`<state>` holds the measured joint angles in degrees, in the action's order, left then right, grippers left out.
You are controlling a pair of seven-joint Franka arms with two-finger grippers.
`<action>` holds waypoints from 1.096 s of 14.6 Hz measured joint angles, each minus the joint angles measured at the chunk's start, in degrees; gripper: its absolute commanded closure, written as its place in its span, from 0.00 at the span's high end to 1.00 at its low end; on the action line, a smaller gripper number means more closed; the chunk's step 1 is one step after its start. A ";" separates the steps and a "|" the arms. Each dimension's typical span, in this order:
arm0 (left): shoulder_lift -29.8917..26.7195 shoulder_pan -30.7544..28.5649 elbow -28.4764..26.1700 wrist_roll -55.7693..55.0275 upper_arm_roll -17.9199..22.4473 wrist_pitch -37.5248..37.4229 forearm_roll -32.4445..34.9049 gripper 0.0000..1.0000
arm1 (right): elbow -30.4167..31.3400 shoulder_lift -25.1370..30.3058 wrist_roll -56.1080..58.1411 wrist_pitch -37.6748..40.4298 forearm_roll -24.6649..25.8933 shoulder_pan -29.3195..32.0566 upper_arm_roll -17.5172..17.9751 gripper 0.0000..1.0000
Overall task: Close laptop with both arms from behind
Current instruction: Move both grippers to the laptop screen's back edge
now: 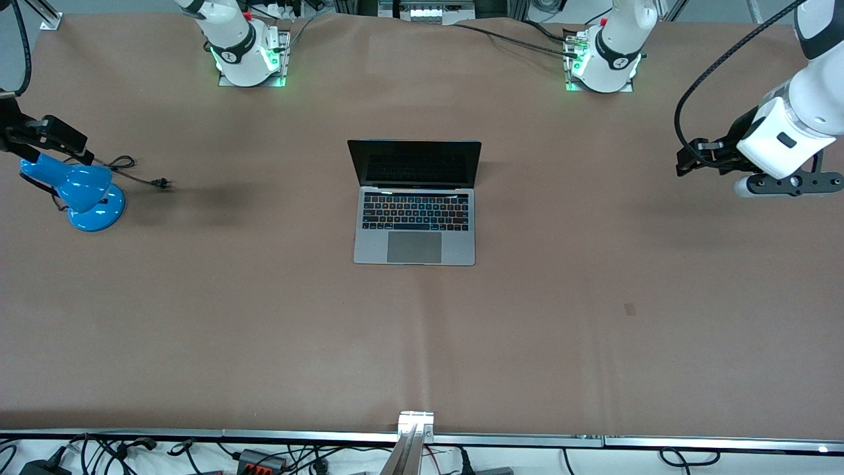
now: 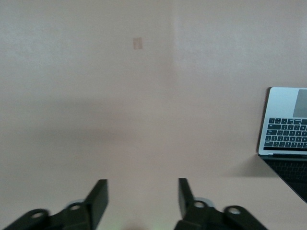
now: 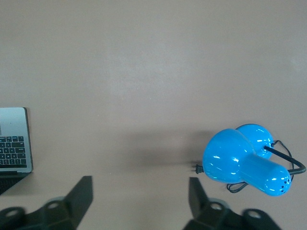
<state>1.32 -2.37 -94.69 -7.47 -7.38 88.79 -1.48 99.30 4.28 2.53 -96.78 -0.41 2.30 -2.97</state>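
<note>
Brown matting covers the worktop (image 1: 264,316), and at its middle the laptop (image 1: 415,227) is seen open, its dark screen raised toward the arm bases and its trackpad nearer the front camera. No brand mark or key lettering can be read. In both wrist views the laptop is cut off at the frame edge. The left claw (image 1: 686,160) is held over the bare worktop at the left arm's end, fingers (image 2: 97,199) spread apart. The right claw (image 3: 139,196), also spread, is held over a blue desk lamp (image 1: 82,191), whose black cord and plug (image 1: 160,183) lie beside it; in the front view the arm behind this claw is largely cut off. A small brown patch (image 1: 630,309) is seen on the matting.
</note>
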 measured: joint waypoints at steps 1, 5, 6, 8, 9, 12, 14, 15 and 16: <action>-0.01 0.01 0.18 0.00 -0.28 -0.20 0.00 0.00 | 0.00 0.00 0.00 0.32 0.00 0.00 0.00 0.00; -0.02 -0.07 0.43 0.02 -0.30 -1.20 -0.34 0.00 | 0.00 -0.03 -0.02 1.36 0.00 0.00 0.00 0.00; -0.02 -0.02 0.50 0.02 -0.34 -2.50 -1.88 0.00 | 0.00 -0.07 -0.03 1.71 0.00 0.00 0.00 0.00; -0.01 0.09 0.54 0.04 -0.47 -4.68 -6.32 0.00 | 0.02 -0.20 -0.11 2.03 -0.02 -0.01 0.02 0.00; 0.05 0.27 0.48 0.05 -0.68 -5.17 -8.23 0.00 | 0.06 -0.40 -0.11 2.25 -0.07 -0.04 0.10 0.00; 1.87 1.90 0.30 0.00 -4.02 -5.56 -12.72 0.00 | 0.43 -1.73 -0.07 2.86 -0.85 -1.93 0.46 0.00; 4.02 3.45 0.22 -0.85 -7.99 -5.26 -13.21 0.00 | 0.94 -3.10 -0.17 4.67 -3.69 -4.41 0.63 0.00; 4.91 4.08 0.08 -2.58 -10.38 -5.21 -13.24 0.00 | 1.32 -3.91 -0.21 6.14 -5.21 -5.59 0.69 0.00; 5.63 4.49 -0.42 -4.74 -13.13 -5.22 -13.25 0.00 | 1.92 -4.71 -0.22 7.58 -6.73 -6.69 0.73 0.00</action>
<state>6.94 2.12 -95.11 -12.20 -20.51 83.57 -14.73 101.22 -0.42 2.30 -89.19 -7.14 -4.39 -2.24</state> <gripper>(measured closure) 0.991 0.991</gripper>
